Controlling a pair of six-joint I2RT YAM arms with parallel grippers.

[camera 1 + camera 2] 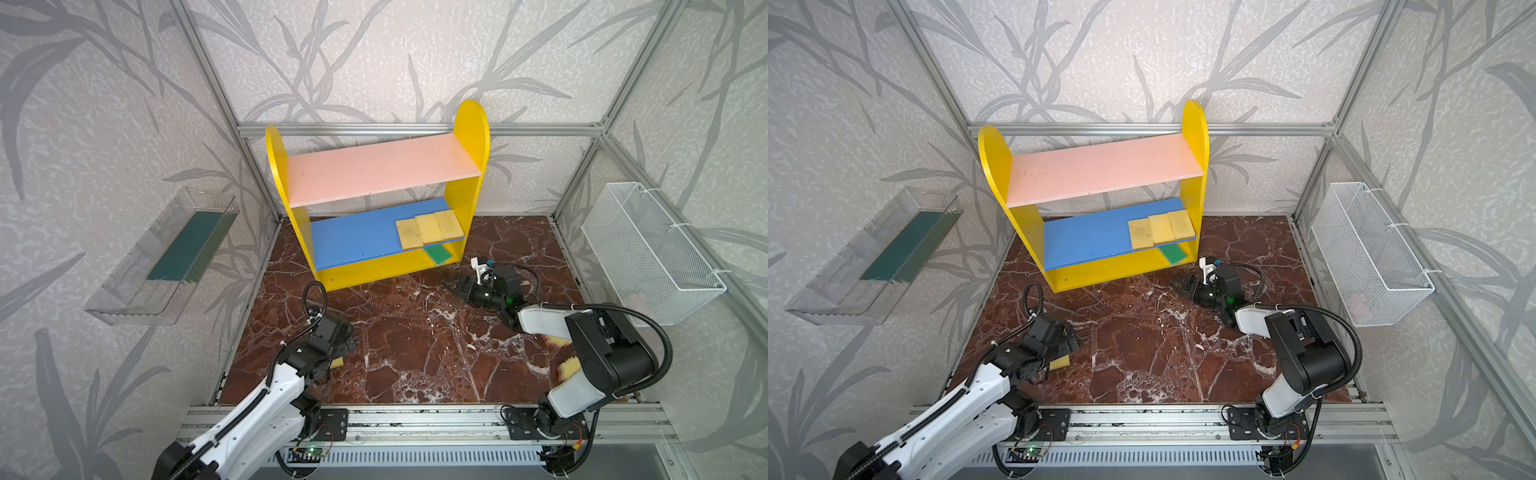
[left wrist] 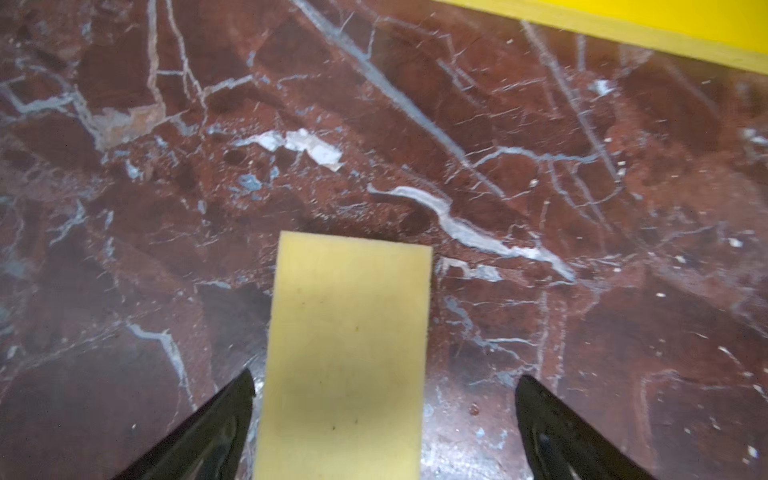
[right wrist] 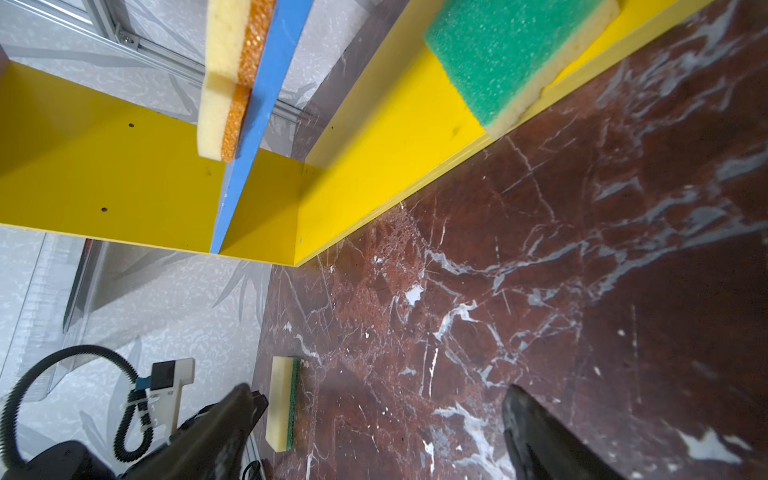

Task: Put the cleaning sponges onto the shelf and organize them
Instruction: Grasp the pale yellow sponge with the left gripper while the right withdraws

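— Both top views first?
— Shelf at the back of the bench. Three sponges side by side, touching, at the right end of the blue board. Green sponge just below them on the yellow base.
— And the arms?
— Left pincer low over a bench sponge at front left, well apart from the shelf. Right pincer close to the bench, just in front of the shelf's right end. Jaw spread hard to read from up here. Bits of two round sponges under the right arm in a top view.
— Left wrist view?
— Left pincer spread wide, gripping nothing. Bench sponge flat, pale side up, between the fingers, closer to one of them; touching or not, cannot tell.
— Right wrist view?
— Right pincer wide apart too, empty, only bare bench between its fingers. Green sponge on the yellow base, green face up, at the front edge. Two of the three sponges orange face down on the blue board. Bench sponge farther off, green face showing along one side.
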